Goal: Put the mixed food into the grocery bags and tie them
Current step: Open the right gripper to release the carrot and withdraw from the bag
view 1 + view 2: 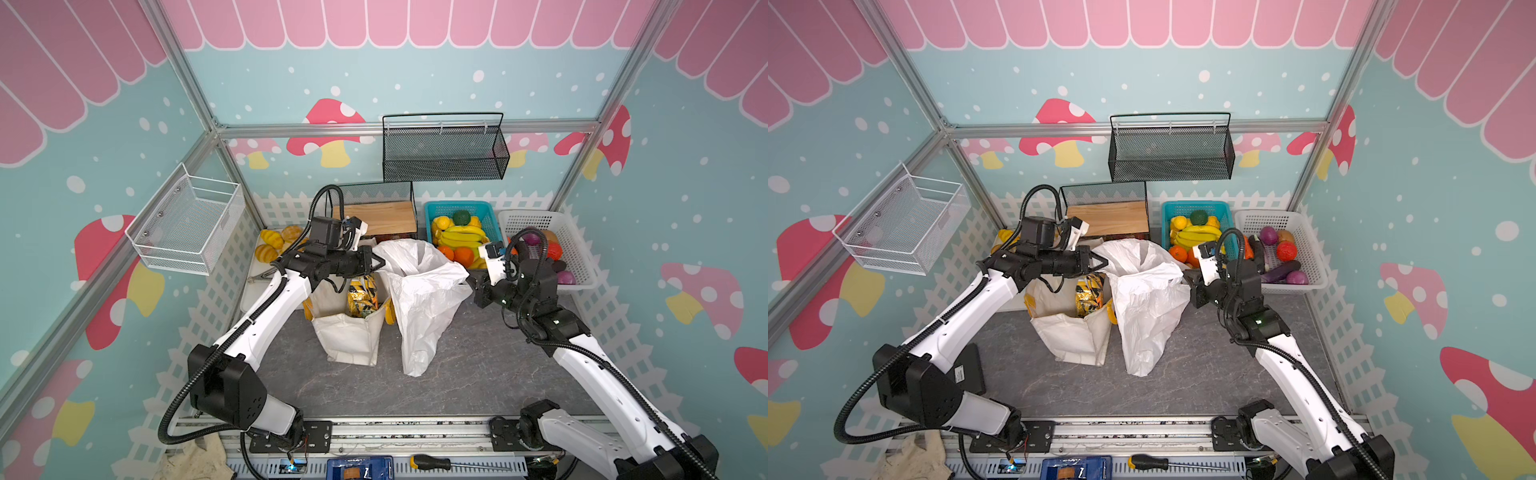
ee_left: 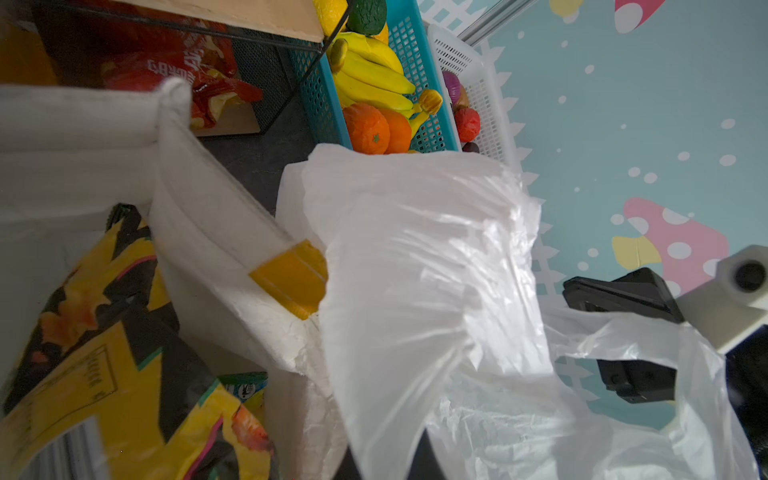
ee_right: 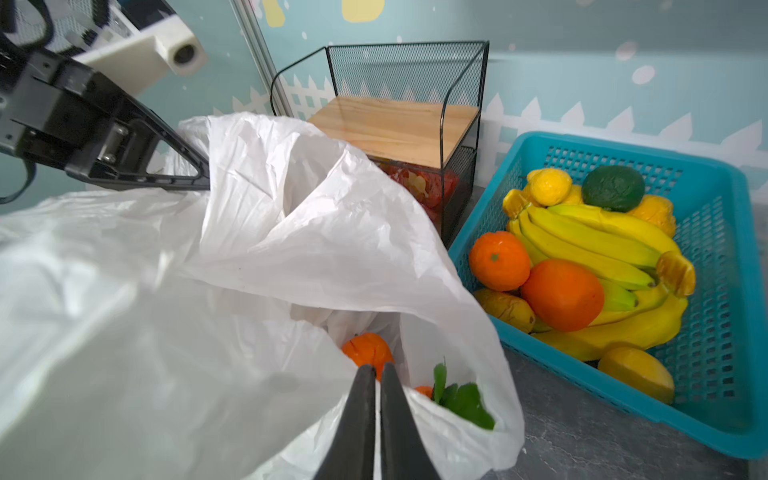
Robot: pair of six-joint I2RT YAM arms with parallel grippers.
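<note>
The right end effector (image 3: 376,368) has its jaws pressed almost together on the rim of the white plastic bag (image 1: 419,307) that faces the table's (image 1: 457,386) right edge, with a sliver of film between them. The left end effector (image 1: 381,262) is pressed together too, pinching the opposite rim. The bag's mouth gapes between the two.

Inside lie an orange toy vegetable (image 3: 366,348) and some green leaves (image 3: 461,401). The bag stands mid-table, nearer the back edge. It touches the canvas tote (image 1: 349,338) on its left-edge side, and a gold-black snack packet (image 1: 361,301) stands in the tote. A blue basket (image 1: 457,203) of toy fruit sits just behind the bag. A white basket (image 1: 1316,266) in the back right corner holds a purple eggplant (image 1: 1281,270).
</note>
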